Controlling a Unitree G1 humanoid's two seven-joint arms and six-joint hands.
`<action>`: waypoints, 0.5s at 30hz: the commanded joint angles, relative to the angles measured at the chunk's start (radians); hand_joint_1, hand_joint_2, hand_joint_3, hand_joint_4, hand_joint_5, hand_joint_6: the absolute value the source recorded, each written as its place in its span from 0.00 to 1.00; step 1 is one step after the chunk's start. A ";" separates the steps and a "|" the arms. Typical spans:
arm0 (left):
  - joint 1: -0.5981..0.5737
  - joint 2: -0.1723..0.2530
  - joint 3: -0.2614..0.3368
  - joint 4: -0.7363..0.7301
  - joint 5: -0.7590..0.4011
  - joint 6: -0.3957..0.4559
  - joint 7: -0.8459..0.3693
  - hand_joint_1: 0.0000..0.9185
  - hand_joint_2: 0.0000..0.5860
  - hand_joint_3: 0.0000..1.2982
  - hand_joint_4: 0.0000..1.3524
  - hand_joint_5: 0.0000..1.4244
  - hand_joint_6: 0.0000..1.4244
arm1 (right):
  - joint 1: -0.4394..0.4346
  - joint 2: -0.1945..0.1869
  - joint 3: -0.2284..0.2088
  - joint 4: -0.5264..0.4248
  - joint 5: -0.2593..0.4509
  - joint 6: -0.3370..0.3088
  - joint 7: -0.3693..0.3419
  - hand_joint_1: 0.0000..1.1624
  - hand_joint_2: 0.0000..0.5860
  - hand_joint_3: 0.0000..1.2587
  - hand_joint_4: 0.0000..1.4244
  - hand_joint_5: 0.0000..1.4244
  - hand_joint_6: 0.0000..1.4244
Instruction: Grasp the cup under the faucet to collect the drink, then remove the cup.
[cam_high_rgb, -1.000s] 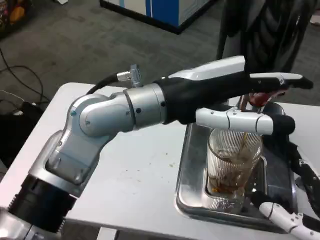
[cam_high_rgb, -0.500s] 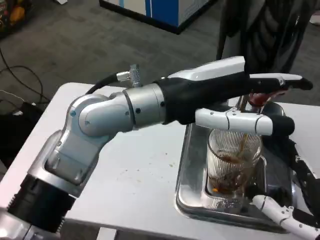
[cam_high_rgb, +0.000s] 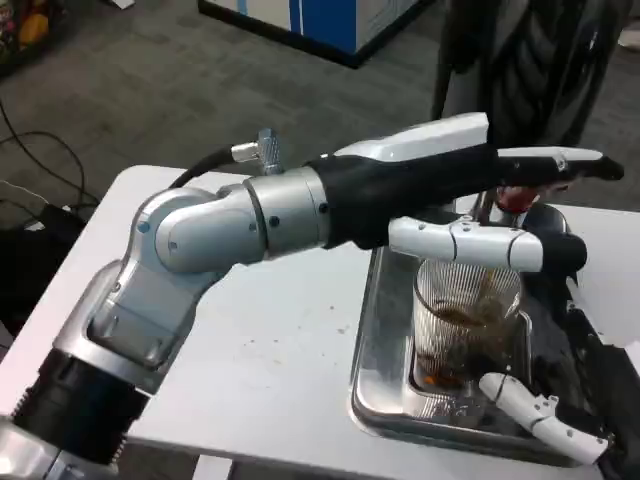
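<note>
My left hand (cam_high_rgb: 470, 205) reaches across the table from the left, its white back up and its fingers stretched out flat toward the right. The upper fingers (cam_high_rgb: 560, 162) lie over the faucet's red handle (cam_high_rgb: 512, 197); whether they press it I cannot tell. A lower finger (cam_high_rgb: 465, 240) runs level just above the rim of the cup (cam_high_rgb: 465, 325). I see nothing grasped in this hand; it is spread out, not clenched.

The cup is a clear ribbed glass standing upright on the metal drip tray (cam_high_rgb: 385, 330), directly below the faucet. It holds a brown drink (cam_high_rgb: 450, 365) up to about half its height, with brown streaks on the inner wall higher up.

My right hand (cam_high_rgb: 545, 420) comes in from the lower right corner. Its white fingers (cam_high_rgb: 510, 392) point left toward the base of the cup and lie just beside it, over the tray. I cannot make out whether a fingertip touches the glass, and the dark part of the hand behind is too blurred to read, but the hand is open and grips nothing.

The tray sits on the right side of the white table (cam_high_rgb: 260, 360), which shows a few small brown spots near the tray. My silver left forearm (cam_high_rgb: 200, 240) crosses over the table's middle. Beyond the table lies a grey floor (cam_high_rgb: 150, 90).
</note>
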 joint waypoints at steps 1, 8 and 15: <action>0.037 0.023 -0.029 0.023 0.033 0.012 -0.037 0.00 0.22 0.10 0.03 0.07 0.04 | -0.022 0.014 0.016 0.019 -0.011 0.012 -0.019 0.53 0.35 0.00 0.00 0.00 0.00; 0.040 0.030 -0.028 0.024 0.032 0.008 -0.037 0.00 0.22 0.10 0.03 0.07 0.04 | -0.064 0.031 0.036 0.052 -0.024 0.020 -0.037 0.53 0.35 0.00 0.00 0.00 0.00; 0.035 0.029 -0.027 0.033 0.031 0.002 -0.035 0.00 0.22 0.10 0.03 0.08 0.04 | -0.096 0.045 0.052 0.083 -0.033 0.031 -0.056 0.53 0.35 0.00 0.00 0.00 0.00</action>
